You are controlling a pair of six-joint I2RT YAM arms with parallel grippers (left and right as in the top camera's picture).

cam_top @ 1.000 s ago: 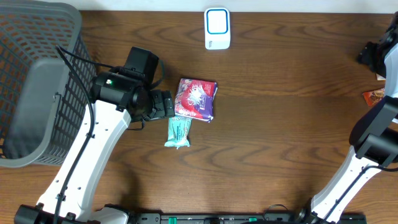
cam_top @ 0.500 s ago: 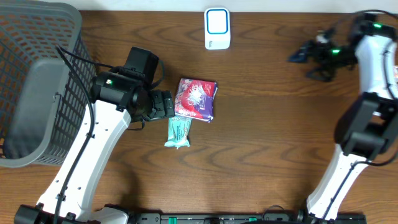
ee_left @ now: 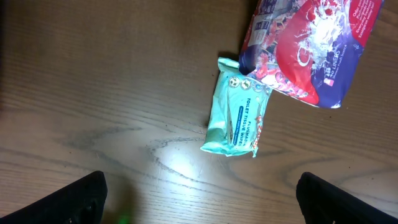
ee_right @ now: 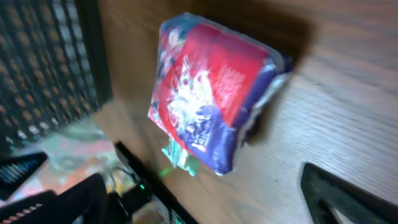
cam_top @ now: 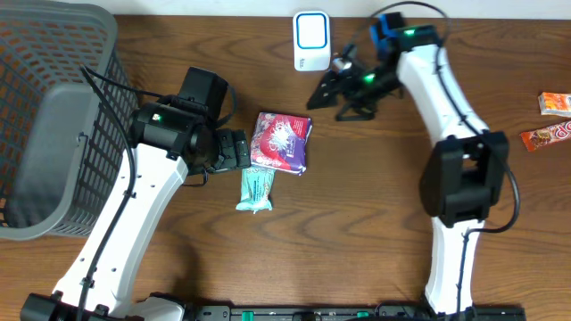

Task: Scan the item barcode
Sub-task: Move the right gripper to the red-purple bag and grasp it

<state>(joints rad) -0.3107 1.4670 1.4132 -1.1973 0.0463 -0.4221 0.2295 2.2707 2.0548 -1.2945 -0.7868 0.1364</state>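
The red snack bag (cam_top: 283, 141) lies flat on the table (cam_top: 375, 214), long axis pointing roughly toward the scanner (cam_top: 311, 40), a teal wipes pack (cam_top: 256, 189) touching its near edge. The left gripper (cam_top: 241, 150), spread wide and empty, sits just beside the bag's left edge and is nearer; the right gripper (cam_top: 324, 100), likewise spread and empty, hovers between bag and scanner.

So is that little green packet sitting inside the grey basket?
No, the green toilet wipes packet lies on the wooden table, next to the red and purple bag, well clear of the basket.
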